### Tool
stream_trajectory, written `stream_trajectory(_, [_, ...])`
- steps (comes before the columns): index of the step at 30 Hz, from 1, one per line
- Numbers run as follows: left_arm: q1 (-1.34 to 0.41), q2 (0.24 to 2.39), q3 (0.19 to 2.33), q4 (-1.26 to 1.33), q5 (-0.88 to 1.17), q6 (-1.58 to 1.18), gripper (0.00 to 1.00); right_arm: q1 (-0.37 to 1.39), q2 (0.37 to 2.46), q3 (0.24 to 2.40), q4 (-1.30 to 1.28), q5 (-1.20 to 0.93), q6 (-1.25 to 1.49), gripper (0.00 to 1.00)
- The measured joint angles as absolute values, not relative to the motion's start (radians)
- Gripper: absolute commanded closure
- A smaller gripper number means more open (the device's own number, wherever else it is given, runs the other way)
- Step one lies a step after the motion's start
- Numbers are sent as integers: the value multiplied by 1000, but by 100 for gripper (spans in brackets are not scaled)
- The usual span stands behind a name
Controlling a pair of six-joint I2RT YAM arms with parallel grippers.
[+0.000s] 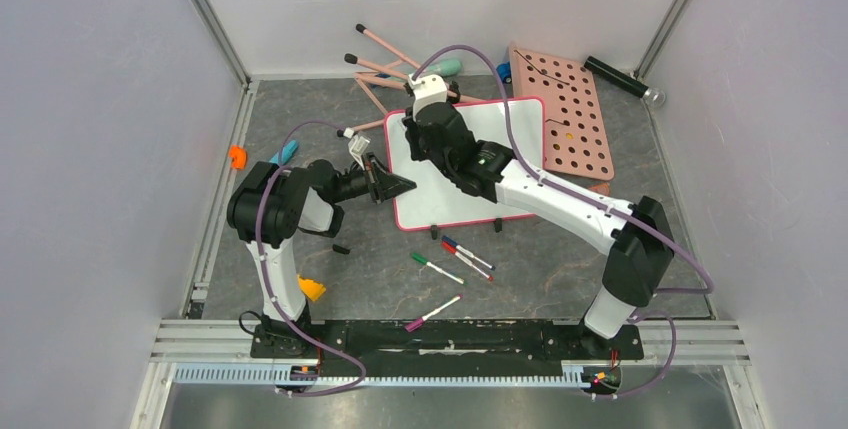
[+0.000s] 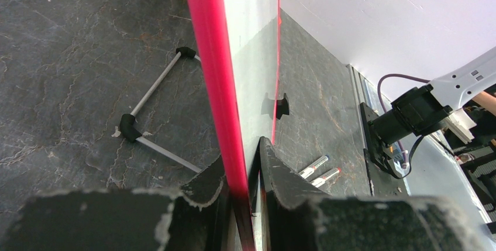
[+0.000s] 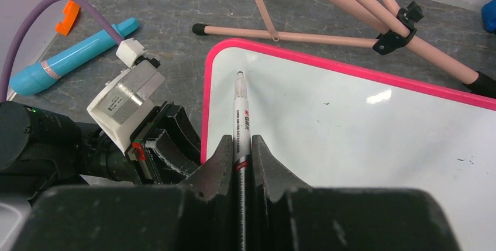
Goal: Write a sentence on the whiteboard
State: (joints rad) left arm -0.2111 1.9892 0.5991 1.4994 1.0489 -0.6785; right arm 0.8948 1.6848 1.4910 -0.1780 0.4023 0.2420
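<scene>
Position of whiteboard (image 1: 443, 201): on dark grey, stone-veined table (image 1: 560, 269), between both arms. Large rectangular panel with glossy white face, pink-red rim and rounded corners; two small black clips (image 1: 497, 224) on near edge. Left gripper (image 2: 243, 163) at left edge of whiteboard, with black fingers, chipped and worn at the pads, closed to a narrow gap on the pink-red rim, one finger on each face. Right gripper (image 3: 241, 145) above far-left corner of whiteboard, fingers fully closed on slim marker (image 3: 240, 107). White barrel with printed lettering, dark tip directed at white face just inside corner rim; tip contact with face not discernible. Beyond far edge of whiteboard: stand of thin pink rods (image 3: 345, 20) with black joints and black end caps. Left of far-left corner: smooth teal cylinder (image 3: 76, 52) and small orange clip (image 3: 68, 17). Just beside right edge of whiteboard: flat pink panel (image 1: 572, 119) with rows of round holes. Nearer than near edge: four loose markers (image 1: 437, 268), white barrels with coloured caps.
</scene>
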Motion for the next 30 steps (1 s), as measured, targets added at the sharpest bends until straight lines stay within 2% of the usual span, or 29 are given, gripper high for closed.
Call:
stream_trajectory(18, [-211,1989,599,1498,1049,-677,98,900,1716,1499,-179,445,242,100])
stream_trajectory(30, [-211,1989,599,1495,1048,-678,98,908,1678,1400,-155,433,263,100])
